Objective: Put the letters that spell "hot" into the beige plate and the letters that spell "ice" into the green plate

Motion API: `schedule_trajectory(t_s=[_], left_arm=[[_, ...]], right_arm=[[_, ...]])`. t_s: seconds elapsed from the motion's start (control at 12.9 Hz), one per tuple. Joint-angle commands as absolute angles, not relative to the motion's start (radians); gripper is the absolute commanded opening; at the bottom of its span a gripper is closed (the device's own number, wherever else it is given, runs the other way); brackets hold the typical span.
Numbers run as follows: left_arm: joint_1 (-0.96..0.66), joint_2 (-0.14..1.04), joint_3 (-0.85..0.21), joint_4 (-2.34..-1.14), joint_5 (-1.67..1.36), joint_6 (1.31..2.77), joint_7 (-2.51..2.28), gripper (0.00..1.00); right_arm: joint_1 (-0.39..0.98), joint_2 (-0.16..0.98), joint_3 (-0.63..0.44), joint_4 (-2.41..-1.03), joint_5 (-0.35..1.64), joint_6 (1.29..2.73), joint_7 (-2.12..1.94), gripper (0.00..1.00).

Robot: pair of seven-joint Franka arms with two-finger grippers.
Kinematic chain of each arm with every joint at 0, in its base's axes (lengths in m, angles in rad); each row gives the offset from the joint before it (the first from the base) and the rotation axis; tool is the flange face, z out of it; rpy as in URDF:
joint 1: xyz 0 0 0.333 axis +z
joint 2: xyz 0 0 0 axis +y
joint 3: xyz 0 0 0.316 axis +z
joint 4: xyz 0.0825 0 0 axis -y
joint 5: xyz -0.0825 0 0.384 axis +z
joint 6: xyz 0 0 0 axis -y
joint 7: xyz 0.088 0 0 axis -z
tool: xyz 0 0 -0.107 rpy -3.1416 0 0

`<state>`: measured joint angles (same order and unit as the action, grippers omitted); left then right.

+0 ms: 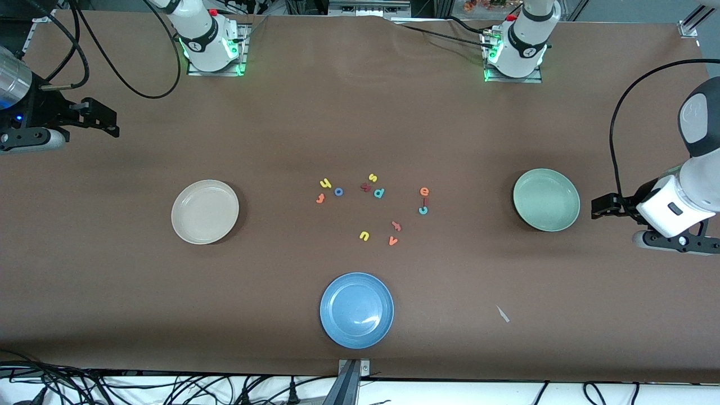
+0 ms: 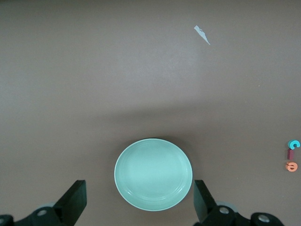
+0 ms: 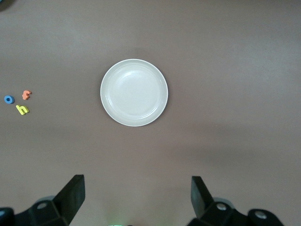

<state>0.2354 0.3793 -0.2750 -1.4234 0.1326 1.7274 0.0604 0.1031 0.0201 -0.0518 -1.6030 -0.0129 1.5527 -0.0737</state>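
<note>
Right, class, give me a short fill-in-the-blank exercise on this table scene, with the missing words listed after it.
1. The plate nearest the front camera is coloured ____.
2. The orange e, dark red i and teal c lie closest to the ____ plate.
3. The beige plate holds ____ letters.
4. The left gripper and right gripper both stand ____.

Missing words: blue; green; no; open

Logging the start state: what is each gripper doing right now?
Left gripper: open, empty, over the table beside the green plate.
Right gripper: open, empty, over the table near the beige plate.
</note>
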Motion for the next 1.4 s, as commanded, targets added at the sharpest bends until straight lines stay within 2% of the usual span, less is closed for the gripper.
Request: schedule_trajectory(t_s=[0.0,1.32], left_arm=[[0.235,0.361,-0.272,-1.427,0.097,1.717,0.054,1.00],[0.229,0.364,-0.304,-1.443,0.095,1.712,-0.009,1.00]], right_arm=[[0.100,0.034,-0.051,-1.574,-0.012,1.539,-0.100,1.00],[0.101,0.038,-0.051,-1.580,-0.018,1.551,-0.100,1.00]])
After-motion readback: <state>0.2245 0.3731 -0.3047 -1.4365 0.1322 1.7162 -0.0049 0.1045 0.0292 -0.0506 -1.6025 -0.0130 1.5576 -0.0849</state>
